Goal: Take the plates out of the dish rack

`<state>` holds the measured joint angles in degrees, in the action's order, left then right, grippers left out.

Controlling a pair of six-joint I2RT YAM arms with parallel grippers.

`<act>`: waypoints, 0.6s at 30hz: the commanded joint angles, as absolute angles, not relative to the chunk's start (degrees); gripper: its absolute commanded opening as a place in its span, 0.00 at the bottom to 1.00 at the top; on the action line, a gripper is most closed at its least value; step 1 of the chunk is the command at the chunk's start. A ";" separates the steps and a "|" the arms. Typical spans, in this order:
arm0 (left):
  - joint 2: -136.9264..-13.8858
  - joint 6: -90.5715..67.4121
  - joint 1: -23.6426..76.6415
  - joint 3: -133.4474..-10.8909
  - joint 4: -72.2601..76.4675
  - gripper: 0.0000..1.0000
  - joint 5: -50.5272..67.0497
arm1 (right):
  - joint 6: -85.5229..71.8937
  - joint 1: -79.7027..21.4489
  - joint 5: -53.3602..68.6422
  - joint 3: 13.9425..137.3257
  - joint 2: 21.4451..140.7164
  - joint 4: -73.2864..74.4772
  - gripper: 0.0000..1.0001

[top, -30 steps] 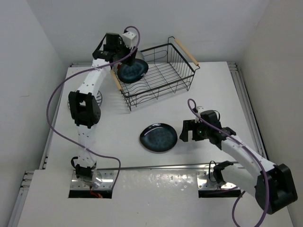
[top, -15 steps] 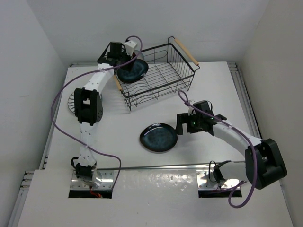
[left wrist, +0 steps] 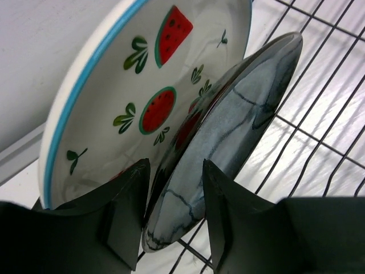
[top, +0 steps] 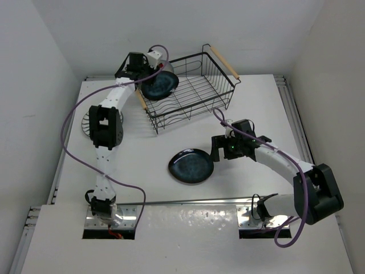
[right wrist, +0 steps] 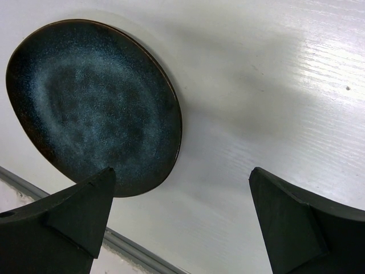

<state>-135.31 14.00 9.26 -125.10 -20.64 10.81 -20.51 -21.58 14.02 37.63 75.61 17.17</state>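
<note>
The dish rack (top: 188,117) stands at the back of the table. A dark blue plate (top: 161,85) stands on edge at its left end. My left gripper (top: 149,74) is closing on that plate's rim. In the left wrist view the fingers (left wrist: 128,200) straddle the plate's marbled grey back (left wrist: 239,114). A white watermelon plate (left wrist: 125,85) stands right behind it. Another dark blue plate (top: 191,166) lies flat on the table. My right gripper (top: 217,150) is open and empty just right of it. In the right wrist view (right wrist: 181,171) the plate (right wrist: 91,103) lies ahead to the left.
A black-and-white striped plate (top: 85,124) lies on the table at the far left, partly hidden by my left arm. The rack's wooden handles (top: 224,61) stick out at both ends. Rack wires (left wrist: 319,114) run under the plate between my left fingers. A metal strip (top: 188,201) runs along the near edge.
My right gripper has moved left, closer to the plate on the table, still open. My left wrist shifted slightly at the rack; the dark plate there has not moved.
</note>
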 commanded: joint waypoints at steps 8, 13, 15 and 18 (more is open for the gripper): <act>-138.17 16.87 9.23 -128.33 -23.91 0.24 15.29 | -20.13 -22.06 14.85 39.64 74.97 16.52 0.99; -135.01 22.22 10.02 -125.78 -23.21 0.01 14.33 | -20.30 -22.06 16.26 39.90 74.97 16.08 0.99; -133.25 25.47 10.54 -123.76 -22.50 0.00 12.49 | -20.30 -22.06 16.35 40.08 75.06 16.17 0.99; -131.40 27.15 10.63 -122.96 -21.53 0.00 12.21 | -20.22 -22.06 16.70 40.43 74.97 16.17 0.99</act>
